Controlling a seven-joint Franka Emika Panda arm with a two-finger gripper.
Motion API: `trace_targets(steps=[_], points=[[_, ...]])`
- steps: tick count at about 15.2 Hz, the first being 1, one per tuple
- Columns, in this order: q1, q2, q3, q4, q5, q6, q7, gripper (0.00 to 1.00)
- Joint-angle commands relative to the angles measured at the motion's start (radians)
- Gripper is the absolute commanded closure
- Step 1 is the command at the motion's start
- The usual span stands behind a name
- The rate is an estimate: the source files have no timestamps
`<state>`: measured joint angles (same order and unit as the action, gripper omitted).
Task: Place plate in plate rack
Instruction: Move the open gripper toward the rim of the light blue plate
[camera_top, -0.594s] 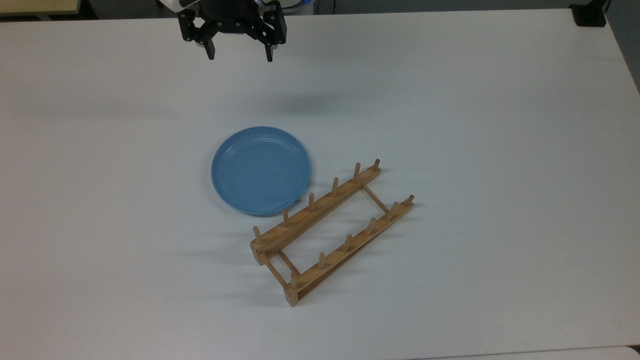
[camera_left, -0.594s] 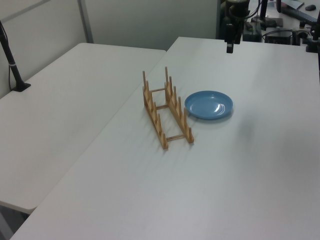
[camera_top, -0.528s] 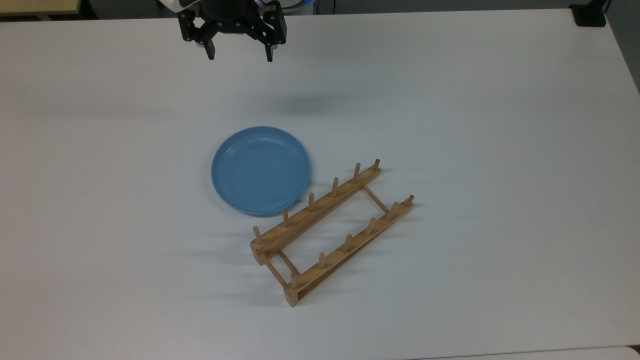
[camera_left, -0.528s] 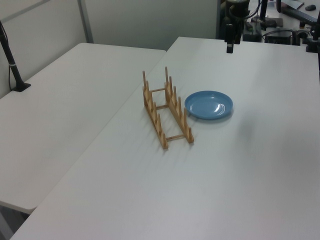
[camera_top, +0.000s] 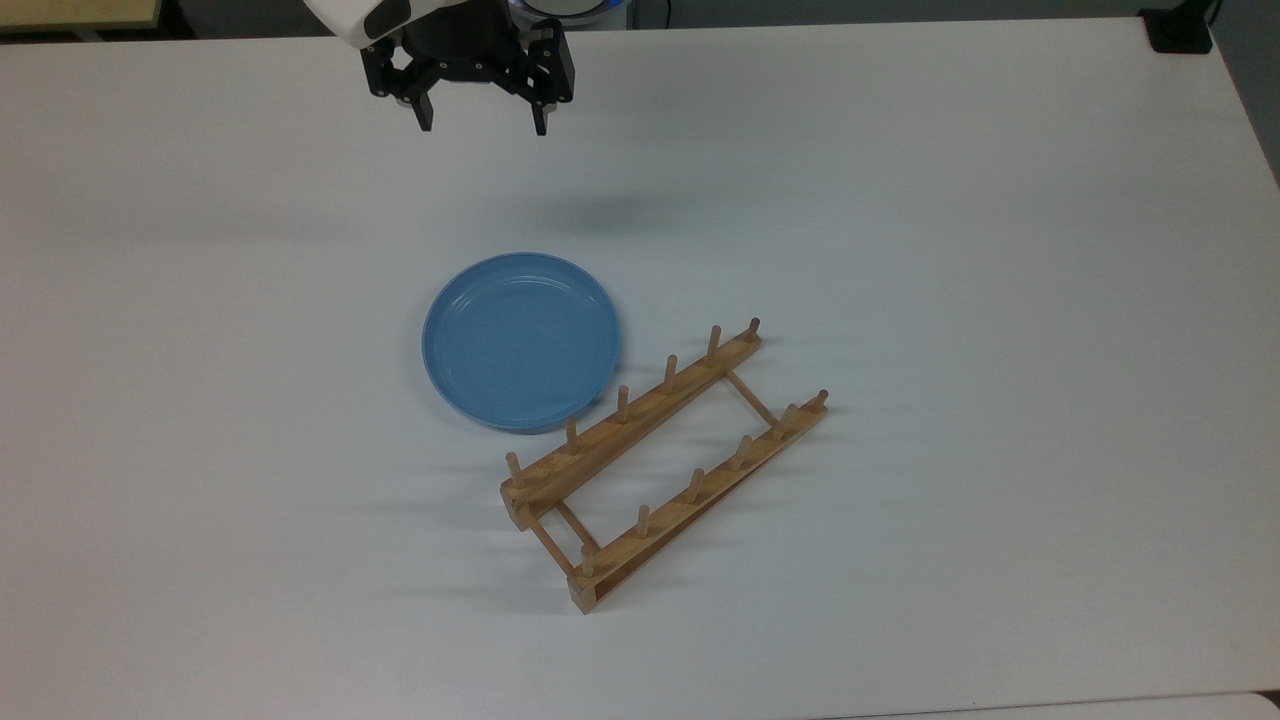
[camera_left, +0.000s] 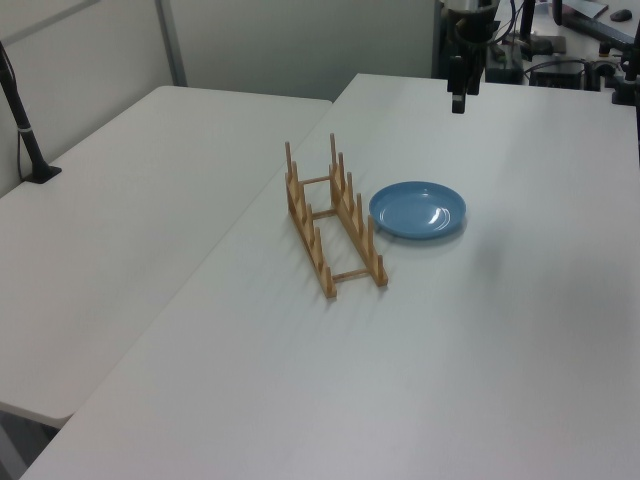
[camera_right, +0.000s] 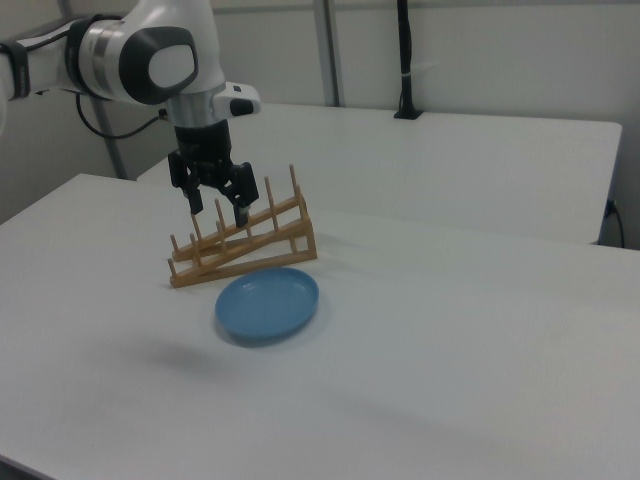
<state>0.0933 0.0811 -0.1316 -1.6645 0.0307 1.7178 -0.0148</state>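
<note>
Nothing of the placing is done yet: the plate (camera_top: 521, 341) lies flat on the table (camera_top: 1000, 250), just beside the plate rack (camera_top: 664, 462) at the rack's 10 o'clock in the top view, perhaps touching its near rail. Grasping, lifting, tipping on edge and slotting between pegs all remain. The pincer (camera_top: 484, 117) hangs empty with its fingers spread, well apart from the plate at its 12 o'clock. Against the earlier frame, it has hardly moved; plate and rack sit unchanged.
</note>
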Motion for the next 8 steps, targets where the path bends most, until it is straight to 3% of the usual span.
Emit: trace_targets(steps=[1, 6, 8], points=[[0.003, -0.012, 0.000, -0.017, -0.011, 0.009, -0.007, 0.00], [-0.015, 0.023, 0.000, 0.012, -0.003, 0.109, 0.001, 0.00], [-0.044, 0.055, -0.002, 0.047, 0.034, 0.115, -0.005, 0.00]])
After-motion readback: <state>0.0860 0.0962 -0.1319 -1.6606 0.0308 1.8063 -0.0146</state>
